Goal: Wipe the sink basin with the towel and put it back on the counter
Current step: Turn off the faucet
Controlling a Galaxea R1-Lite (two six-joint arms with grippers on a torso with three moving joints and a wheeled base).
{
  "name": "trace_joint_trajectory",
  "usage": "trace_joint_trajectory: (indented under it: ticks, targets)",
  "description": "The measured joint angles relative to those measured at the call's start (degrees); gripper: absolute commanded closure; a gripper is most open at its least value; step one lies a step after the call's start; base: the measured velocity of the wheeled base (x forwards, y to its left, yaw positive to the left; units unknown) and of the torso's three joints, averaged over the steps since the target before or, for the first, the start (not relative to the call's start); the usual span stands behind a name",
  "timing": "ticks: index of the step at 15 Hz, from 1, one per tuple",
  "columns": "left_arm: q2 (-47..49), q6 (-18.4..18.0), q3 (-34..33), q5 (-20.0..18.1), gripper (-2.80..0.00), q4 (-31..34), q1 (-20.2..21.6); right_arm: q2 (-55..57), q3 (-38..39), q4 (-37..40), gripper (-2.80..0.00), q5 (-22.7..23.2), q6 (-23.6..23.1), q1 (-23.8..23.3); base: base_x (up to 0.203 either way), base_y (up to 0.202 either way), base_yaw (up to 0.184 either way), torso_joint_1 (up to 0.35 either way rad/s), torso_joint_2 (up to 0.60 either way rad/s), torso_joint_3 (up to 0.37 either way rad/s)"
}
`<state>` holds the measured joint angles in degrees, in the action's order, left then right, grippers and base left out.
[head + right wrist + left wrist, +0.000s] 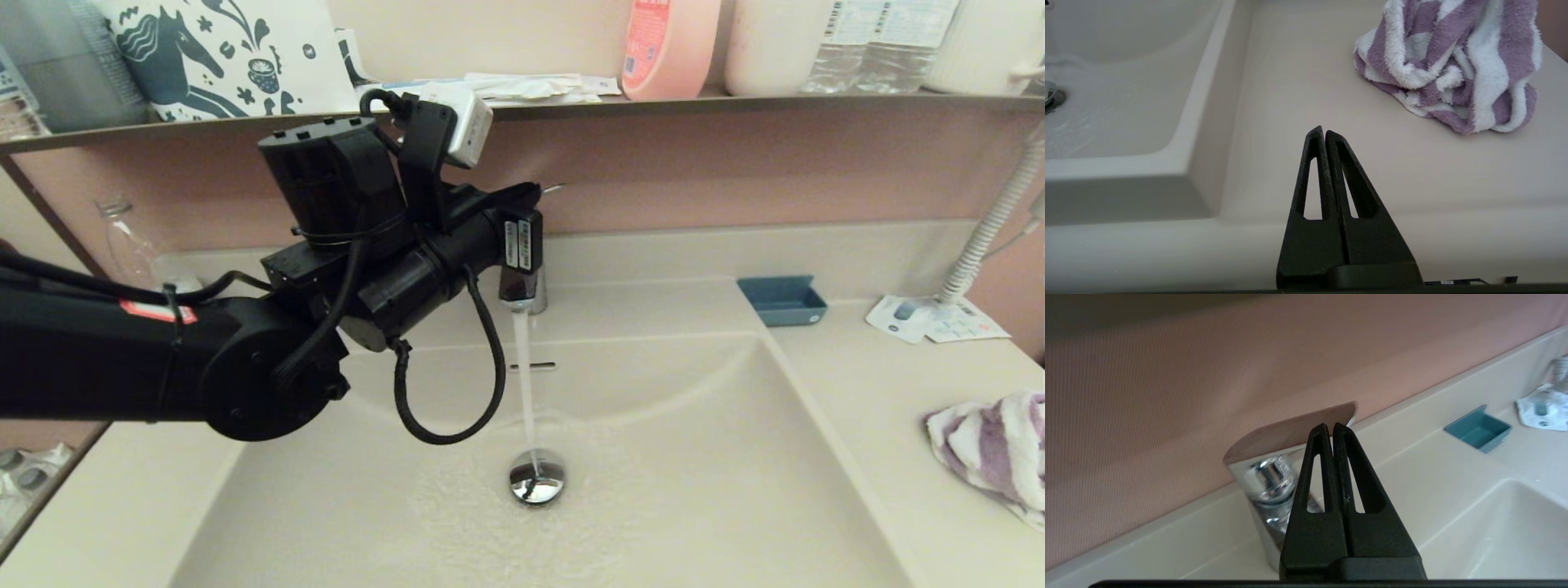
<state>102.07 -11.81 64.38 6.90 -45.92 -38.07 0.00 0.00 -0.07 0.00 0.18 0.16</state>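
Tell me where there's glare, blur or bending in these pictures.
Head view: the drain plug mirrors the light, and the upper shelf bows. Left wrist view: the chrome faucet looks soft behind the shut left end effector. Right wrist view: the towel looks sharp.

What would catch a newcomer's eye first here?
The left end effector, shut, sits at the tap lever behind the basin, and water streams onto the drain plug. The striped towel lies bunched on the counter at the right, untouched.
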Motion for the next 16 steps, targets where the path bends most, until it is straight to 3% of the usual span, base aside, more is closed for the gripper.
trace_joint_trajectory:
  ticks: [10, 16]
  targets:
    - [3.42, 0.0, 5.37, -3.24, 0.0, 0.36, 2.35, 0.0, 0.0, 0.0, 0.0, 0.0, 0.0, 0.0, 0.0, 0.0, 0.0, 0.0, 0.0, 0.0]
    - [4.77, 0.0, 5.76, -3.29, 0.0, -0.1, 2.32, 0.0, 0.0, 0.0, 0.0, 0.0, 0.0, 0.0, 0.0, 0.0, 0.0, 0.0, 0.0, 0.0]
